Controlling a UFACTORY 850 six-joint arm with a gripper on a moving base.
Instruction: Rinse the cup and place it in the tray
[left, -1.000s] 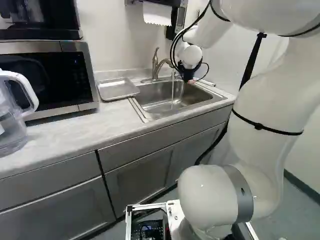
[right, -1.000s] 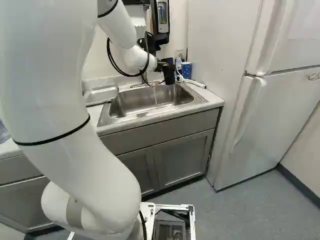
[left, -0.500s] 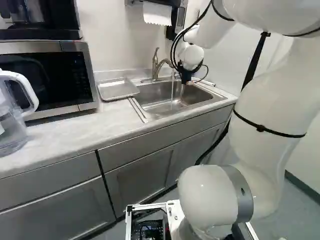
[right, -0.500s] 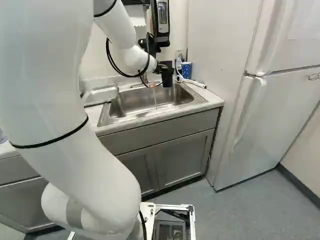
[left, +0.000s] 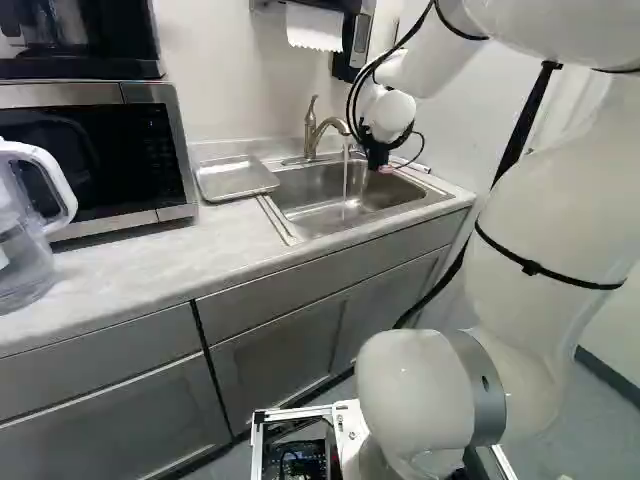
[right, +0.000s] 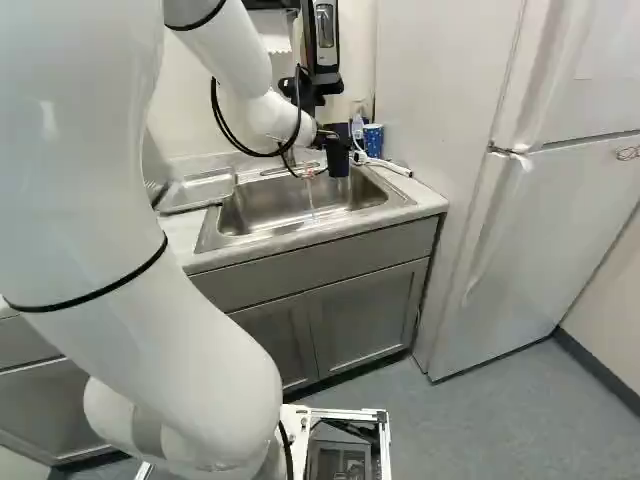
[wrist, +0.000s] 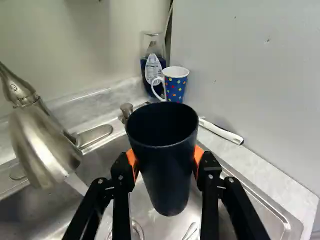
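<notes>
In the right base view my gripper (right: 322, 139) is over the sink's far right part, holding the dark cup (right: 338, 160). Seen from the wrist, the gripper (wrist: 165, 162) is shut on this dark blue cup (wrist: 167, 170), orange pads against both sides, its mouth facing up toward the camera. The metal faucet (wrist: 45, 142) stands beside the cup, and its running water (wrist: 76, 184) falls apart from the cup into the sink (left: 320, 195). A flat metal tray (left: 236, 178) lies on the counter beside the sink, left of it in the left base view.
A blue dotted mug (wrist: 176, 87), a soap bottle (wrist: 152, 65) and a white-handled brush (wrist: 220, 131) sit at the sink's back corner. A microwave (left: 90, 160) and clear pitcher (left: 25, 235) stand on the counter. A white fridge (right: 560, 180) rises at the right.
The arm has shifted a little rightward in the left base view, carrying the held cup with it. In the right base view the cup hangs slightly lower. The base has not moved.
</notes>
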